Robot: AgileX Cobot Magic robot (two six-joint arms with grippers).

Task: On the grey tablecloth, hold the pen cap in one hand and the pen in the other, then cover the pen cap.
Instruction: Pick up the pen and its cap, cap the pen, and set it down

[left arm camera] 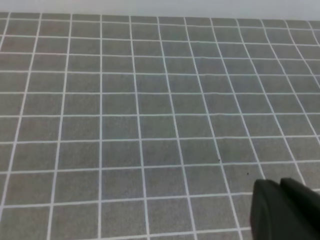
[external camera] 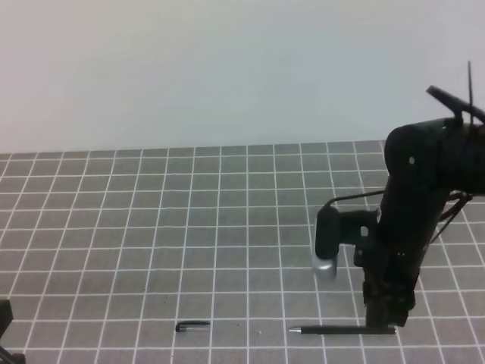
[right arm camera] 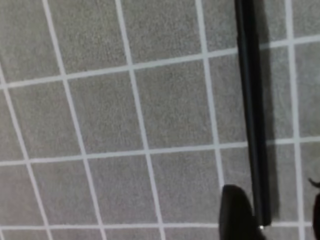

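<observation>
A plain pale wall (external camera: 227, 68) is filling the upper part of the exterior high view, stretching from nine o'clock over twelve to three o'clock. It is showing as an even, slightly greenish off-white. At its foot it is meeting the bench (external camera: 114, 227) along a straight edge that is rising a little toward three o'clock. The bench is taking up the whole lower part of that view, from nine o'clock through six to three. In the left wrist view the same wall is showing only as a thin pale strip at twelve o'clock. Soft, even light is falling over the scene, casting only faint, blurred shadows on the bench top.
</observation>
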